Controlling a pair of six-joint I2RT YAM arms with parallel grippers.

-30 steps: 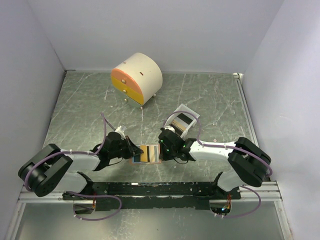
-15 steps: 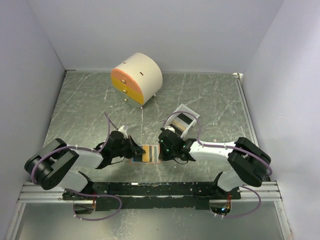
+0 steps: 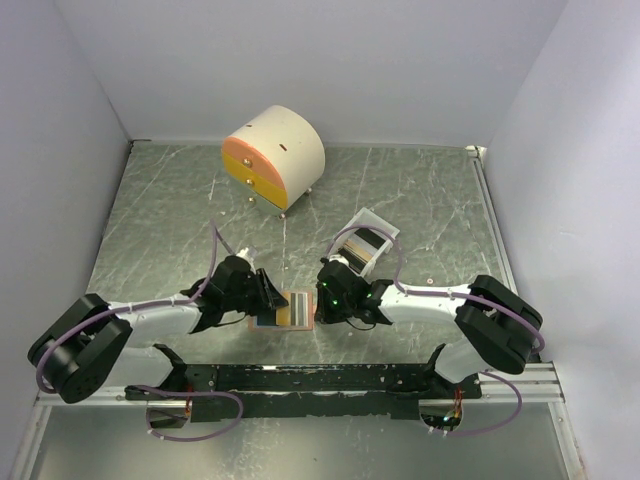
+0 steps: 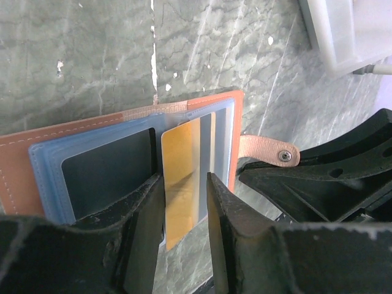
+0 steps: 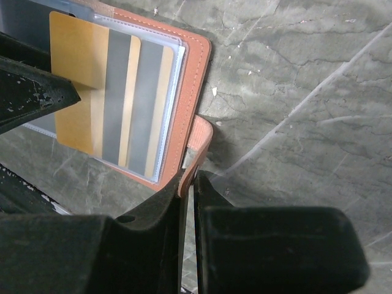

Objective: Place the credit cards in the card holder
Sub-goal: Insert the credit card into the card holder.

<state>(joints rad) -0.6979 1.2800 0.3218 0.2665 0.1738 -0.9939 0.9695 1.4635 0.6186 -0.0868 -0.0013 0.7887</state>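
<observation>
Left wrist view gives us the left gripper (image 4: 182, 190) opening around a gold card (image 4: 184, 147). The card's long axis points ahead of the jaws into the open card holder (image 4: 24, 171), which lies on the table (image 4: 92, 61) between both arms. Our right gripper (image 5: 187, 180) pinches the holder's opposite edge, bracing it, we judge, against the push.

Black-and-white arms (image 3: 160, 318), looping mauve cables (image 3: 214, 250), scuffed matte-black fingers (image 4: 144, 236).
</observation>
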